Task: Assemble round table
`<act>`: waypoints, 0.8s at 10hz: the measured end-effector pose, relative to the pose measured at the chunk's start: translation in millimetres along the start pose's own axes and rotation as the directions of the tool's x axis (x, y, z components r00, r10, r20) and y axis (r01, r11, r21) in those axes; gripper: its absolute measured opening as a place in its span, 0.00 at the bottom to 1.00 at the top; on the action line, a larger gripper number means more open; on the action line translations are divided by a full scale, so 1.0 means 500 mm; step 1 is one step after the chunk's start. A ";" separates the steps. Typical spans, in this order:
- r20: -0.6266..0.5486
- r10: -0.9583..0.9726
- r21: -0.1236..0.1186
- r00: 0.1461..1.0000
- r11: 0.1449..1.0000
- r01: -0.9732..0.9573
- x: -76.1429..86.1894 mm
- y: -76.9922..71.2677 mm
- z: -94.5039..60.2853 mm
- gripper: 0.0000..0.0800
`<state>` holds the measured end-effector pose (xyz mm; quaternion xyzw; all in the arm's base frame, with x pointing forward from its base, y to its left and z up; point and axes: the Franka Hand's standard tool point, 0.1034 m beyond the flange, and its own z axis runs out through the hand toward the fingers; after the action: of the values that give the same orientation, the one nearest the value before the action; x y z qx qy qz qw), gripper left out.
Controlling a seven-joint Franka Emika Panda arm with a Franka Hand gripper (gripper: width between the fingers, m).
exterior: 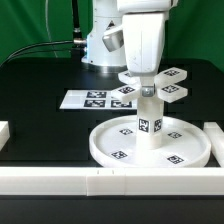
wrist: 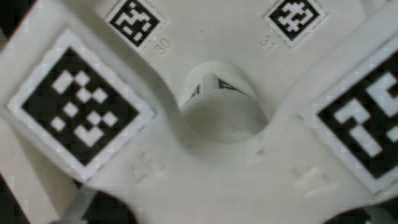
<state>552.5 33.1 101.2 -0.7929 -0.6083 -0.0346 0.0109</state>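
Round disc (exterior: 105, 140), white plastic, rimmed and tagged, is lying on the black table (exterior: 40, 90) directly beneath the gripper (exterior: 146, 85). A short cylindrical post (exterior: 148, 122) is standing upright at its centre. The cross-shaped piece (exterior: 173, 93), with four tagged arms, is sitting atop the post at the fingertips. The jaws are pinching it. The marker board (exterior: 95, 98) is lying at ten o'clock of the disc.

Border rails (exterior: 100, 180) hem the disc (exterior: 105, 150) in front and at both sides; the table (exterior: 40, 75) behind lies open.

Upright post (exterior: 148, 127) stands in disc (exterior: 100, 152), cross piece (exterior: 173, 93) atop.
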 end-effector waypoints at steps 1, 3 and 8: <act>0.000 0.036 0.000 0.999 0.999 -0.036 0.000 0.000 0.000 0.56; -0.001 0.160 0.001 0.987 0.987 -0.160 0.000 0.000 0.000 0.56; -0.010 0.698 0.015 0.716 0.716 -0.698 0.002 -0.002 0.001 0.57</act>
<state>552.0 34.2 100.8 -0.9633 -0.2649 -0.0305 0.0318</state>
